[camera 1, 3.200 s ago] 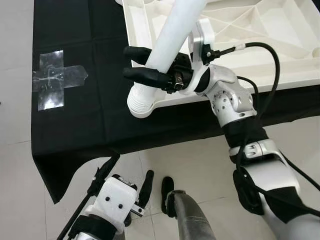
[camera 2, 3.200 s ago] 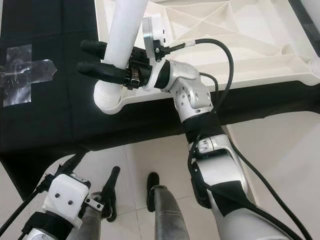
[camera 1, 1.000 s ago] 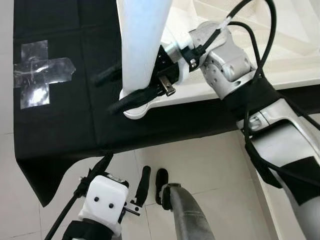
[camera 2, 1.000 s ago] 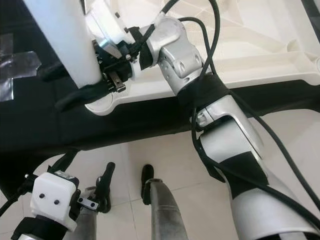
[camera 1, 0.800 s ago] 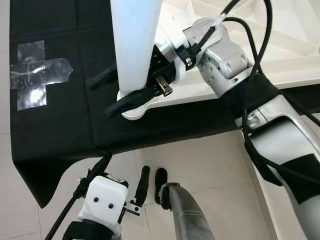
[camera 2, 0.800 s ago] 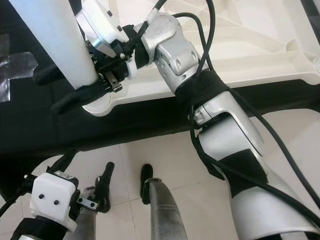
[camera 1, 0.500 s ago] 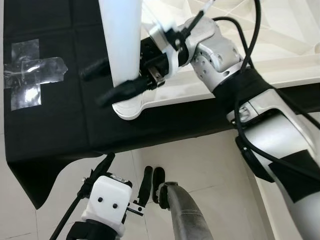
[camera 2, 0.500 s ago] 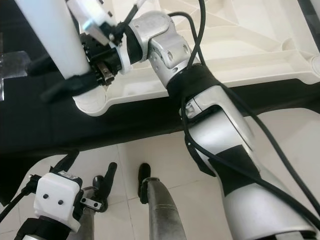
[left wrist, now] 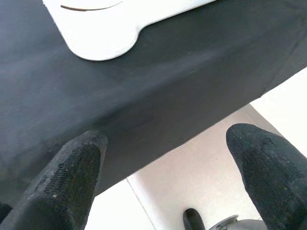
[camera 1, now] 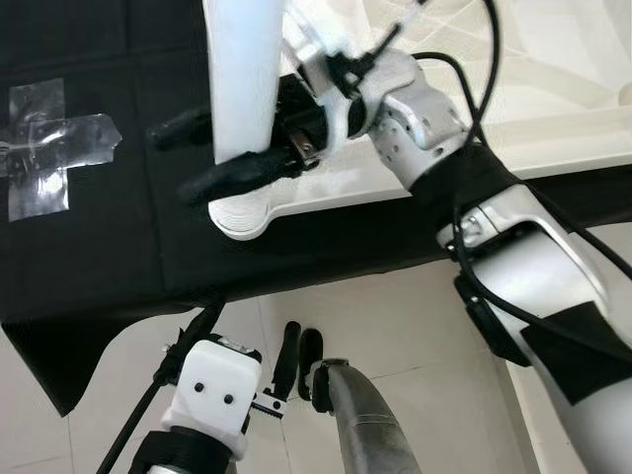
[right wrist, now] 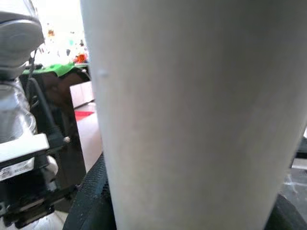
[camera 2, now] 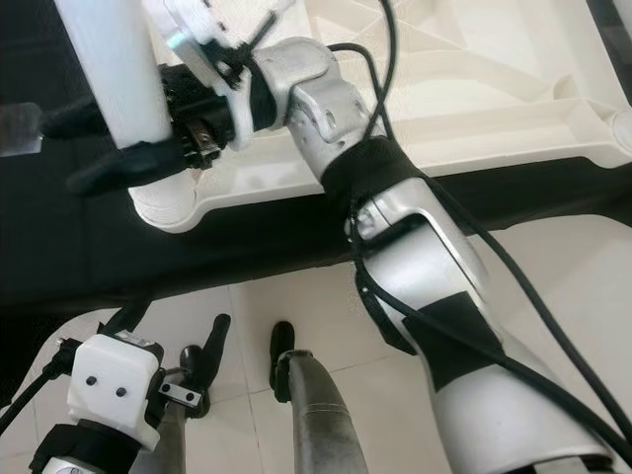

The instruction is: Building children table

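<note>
table leg [camera 1: 242, 79]: tilted → upright over corner socket [camera 1: 240, 212] | right tool [camera 1: 212, 158]: wrist rotated

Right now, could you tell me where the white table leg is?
The white table leg stands in the corner socket of the upturned tabletop, gripped by the right hand.

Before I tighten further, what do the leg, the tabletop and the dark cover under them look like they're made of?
The leg, held by the right gripper, looks like smooth matte white plastic, with no grain or seams. The tabletop appears to be moulded white plastic: its underside shows cast ribs and rounded corners. The cover looks like thin black cloth, draping limply over the edge with soft folds.
</note>
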Tool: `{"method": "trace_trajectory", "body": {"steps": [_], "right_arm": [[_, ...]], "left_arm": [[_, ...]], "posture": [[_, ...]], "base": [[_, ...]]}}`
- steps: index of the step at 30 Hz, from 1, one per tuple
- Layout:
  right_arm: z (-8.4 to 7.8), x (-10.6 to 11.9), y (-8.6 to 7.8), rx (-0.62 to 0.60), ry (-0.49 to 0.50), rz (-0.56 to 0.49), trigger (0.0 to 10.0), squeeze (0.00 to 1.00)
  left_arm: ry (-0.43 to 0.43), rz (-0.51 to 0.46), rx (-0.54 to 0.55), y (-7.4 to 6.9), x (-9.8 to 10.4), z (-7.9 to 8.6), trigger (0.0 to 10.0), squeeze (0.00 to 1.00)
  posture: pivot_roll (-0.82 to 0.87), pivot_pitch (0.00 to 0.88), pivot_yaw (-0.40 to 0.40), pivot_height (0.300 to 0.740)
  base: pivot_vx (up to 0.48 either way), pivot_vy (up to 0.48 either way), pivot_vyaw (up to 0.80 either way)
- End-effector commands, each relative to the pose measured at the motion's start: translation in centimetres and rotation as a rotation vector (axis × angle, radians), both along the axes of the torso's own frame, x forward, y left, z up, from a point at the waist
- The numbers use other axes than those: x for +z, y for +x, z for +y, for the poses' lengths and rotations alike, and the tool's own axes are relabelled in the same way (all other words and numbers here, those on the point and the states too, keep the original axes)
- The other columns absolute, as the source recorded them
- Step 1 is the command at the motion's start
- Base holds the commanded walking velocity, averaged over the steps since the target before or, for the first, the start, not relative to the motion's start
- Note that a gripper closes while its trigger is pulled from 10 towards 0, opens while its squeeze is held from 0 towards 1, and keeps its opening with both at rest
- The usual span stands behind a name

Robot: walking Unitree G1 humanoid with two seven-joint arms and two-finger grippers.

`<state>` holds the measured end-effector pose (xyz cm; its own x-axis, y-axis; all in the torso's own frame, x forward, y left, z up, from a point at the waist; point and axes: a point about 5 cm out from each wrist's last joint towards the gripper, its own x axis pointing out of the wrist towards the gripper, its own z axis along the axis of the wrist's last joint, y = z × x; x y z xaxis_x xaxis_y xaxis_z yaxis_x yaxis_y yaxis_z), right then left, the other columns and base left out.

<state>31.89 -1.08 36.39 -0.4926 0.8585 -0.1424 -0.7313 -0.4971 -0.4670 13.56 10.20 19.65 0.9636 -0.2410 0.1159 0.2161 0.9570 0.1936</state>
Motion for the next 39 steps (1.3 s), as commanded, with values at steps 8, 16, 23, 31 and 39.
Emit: {"method": "trace_trajectory", "body": {"steps": [8, 16, 23, 31, 39], "right_arm": [[-0.9, -6.2, 1.2, -0.09, -0.317, -0.04, 10.0, 0.0], [-0.9, -6.0, 1.1, -0.092, -0.368, -0.046, 10.0, 0.0], [-0.3, -6.0, 1.1, -0.086, -0.419, -0.05, 10.0, 0.0], [1.2, -5.7, 1.2, -0.096, -0.391, 0.041, 10.0, 0.0], [1.9, -5.8, 2.1, -0.203, -0.267, 0.151, 10.0, 0.0]], "left_arm": [[0.009, 0.027, -0.001, -0.3, -0.3, 0.5, 10.0, 0.0], [0.014, 0.029, 0.004, -0.3, -0.5, 0.5, 10.0, 0.0], [0.01, 0.027, 0.004, -0.1, -0.5, 0.3, 10.0, 0.0], [0.002, 0.023, 0.005, 0.0, -0.5, 0.2, 10.0, 0.0], [-0.001, 0.017, 0.004, 0.1, -0.5, 0.0, 10.0, 0.0]], "posture": [[0.14, 0.622, -0.117, 0.74], [0.14, 0.62, -0.122, 0.74], [0.13, 0.616, -0.131, 0.74], [0.13, 0.614, -0.135, 0.74], [0.13, 0.597, -0.134, 0.74]], "base": [[0.0, 0.0, 0.0], [0.0, 0.0, 0.0], [0.0, 0.0, 0.0], [0.0, 0.0, 0.0], [0.0, 0.0, 0.0]]}}
